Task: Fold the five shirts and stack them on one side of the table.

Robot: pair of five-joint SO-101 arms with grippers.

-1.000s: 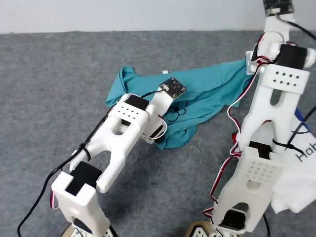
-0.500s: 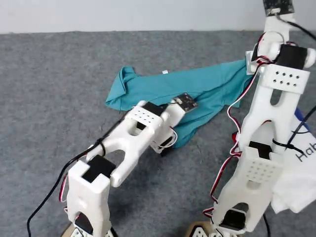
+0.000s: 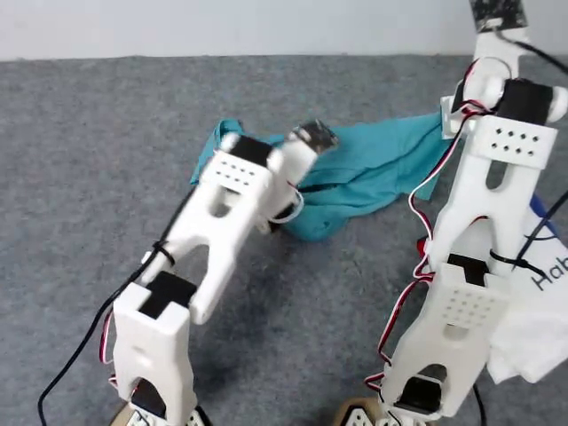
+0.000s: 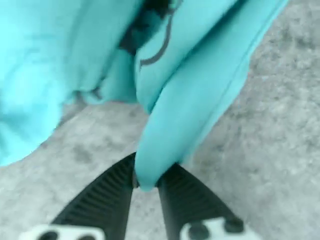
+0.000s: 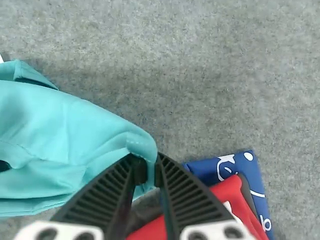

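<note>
A teal shirt [image 3: 373, 169] lies bunched across the grey table near the middle and back right. My left gripper [image 4: 146, 181] is shut on a folded edge of the teal shirt [image 4: 190, 110], which hangs lifted above the table. The left arm [image 3: 232, 191] covers part of the cloth in the high view. My right gripper [image 5: 145, 170] is shut on another edge of the teal shirt [image 5: 60, 135], at the shirt's right end beside the right arm [image 3: 497, 151]. A blue shirt [image 5: 227, 172] and a red shirt [image 5: 220, 210] lie stacked near the right gripper.
A white shirt [image 3: 532, 328] with dark print lies at the table's right edge, beside the right arm's base. The grey table [image 3: 98, 160] is bare on the left and in front between the arms.
The left arm has closed its gripper on the shirt's near edge. The teal cloth is now more bunched. The right arm has stayed put.
</note>
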